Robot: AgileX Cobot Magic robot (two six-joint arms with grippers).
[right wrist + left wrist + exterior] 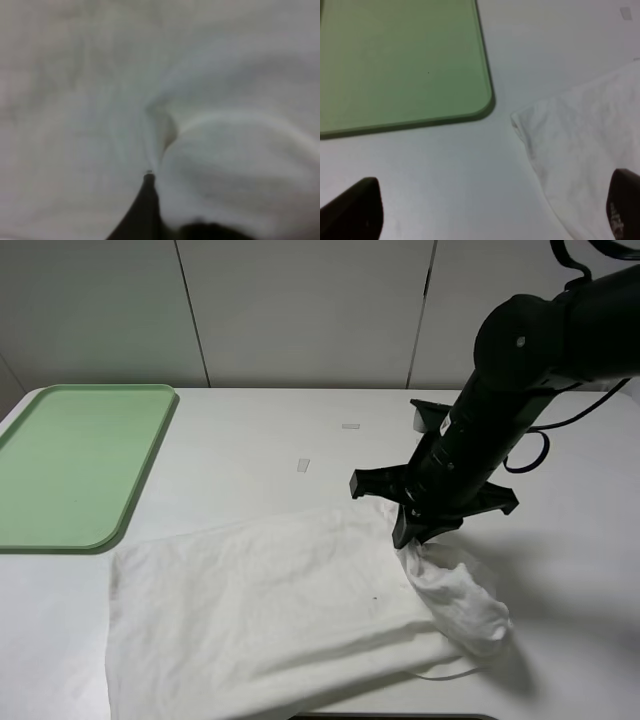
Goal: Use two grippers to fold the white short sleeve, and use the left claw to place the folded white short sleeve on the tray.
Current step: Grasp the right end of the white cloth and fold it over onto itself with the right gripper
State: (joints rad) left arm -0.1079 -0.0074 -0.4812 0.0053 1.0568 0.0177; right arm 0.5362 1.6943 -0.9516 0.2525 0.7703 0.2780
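The light green tray point(75, 460) lies flat on the white table point(250, 435). The white short sleeve point(260, 620) is spread on the table beside the tray, not on it. Its nearest corner is close to one rounded corner of the tray, with a strip of bare table between them, so the two do not touch. The shirt is wrinkled, and the part farthest from the tray is bunched and raised a little. At that part the right gripper point(418, 535) comes down on a black arm, and its jaws are pressed together on a fold of the fabric. In the right wrist view the cloth is drawn into a pleat at the dark fingertip. The left gripper point(490, 212) is spread wide and holds nothing. One of its fingers point(355, 212) is over bare table near the tray's rim, and the other is over the shirt's edge. Two small tape strips point(303, 464) lie on the table between the tray and the right gripper, apart from both.
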